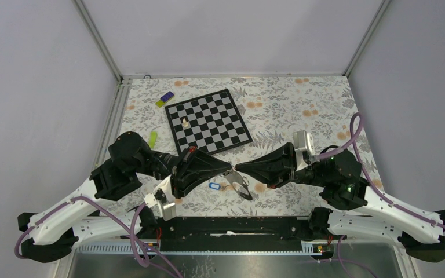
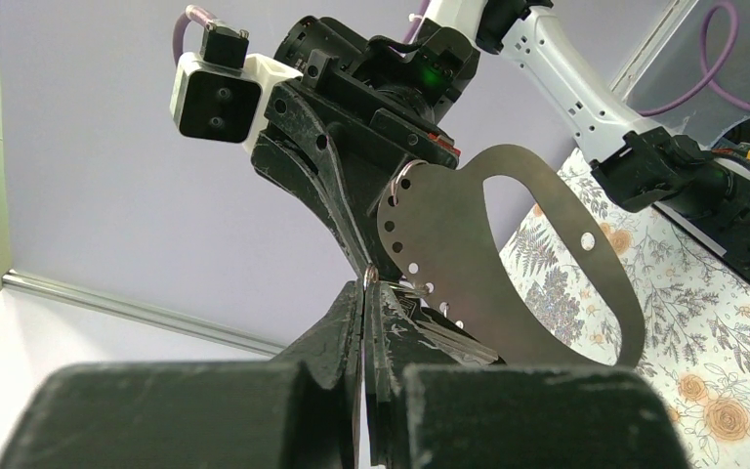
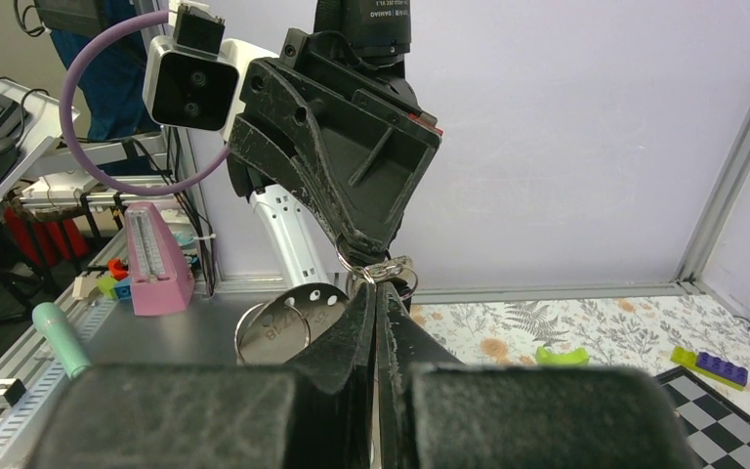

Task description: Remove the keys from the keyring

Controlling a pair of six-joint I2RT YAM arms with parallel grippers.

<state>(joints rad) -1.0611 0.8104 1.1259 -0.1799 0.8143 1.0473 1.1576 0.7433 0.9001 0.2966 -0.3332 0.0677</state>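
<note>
My left gripper (image 1: 230, 168) and right gripper (image 1: 237, 168) meet tip to tip above the flowered table, both shut. The keyring (image 3: 383, 266), a cluster of thin wire rings, sits pinched between the two tips. In the left wrist view a bit of ring (image 2: 370, 277) peeks out of my shut left gripper (image 2: 366, 290), and a silvery key (image 2: 444, 330) lies along its right finger. A large silvery plate with a cut-out (image 2: 449, 254) hangs from the rings, and its end is round and engraved. The blue tag (image 1: 213, 185) shows just below the grippers. My right gripper (image 3: 376, 289) is closed at the rings.
A chessboard (image 1: 208, 120) with one white chess piece (image 1: 185, 123) lies behind the grippers. A green object (image 1: 152, 139) rests by the left arm. A yellow and purple block (image 1: 164, 99) lies at the back left. The table's rails run along the left and back edges.
</note>
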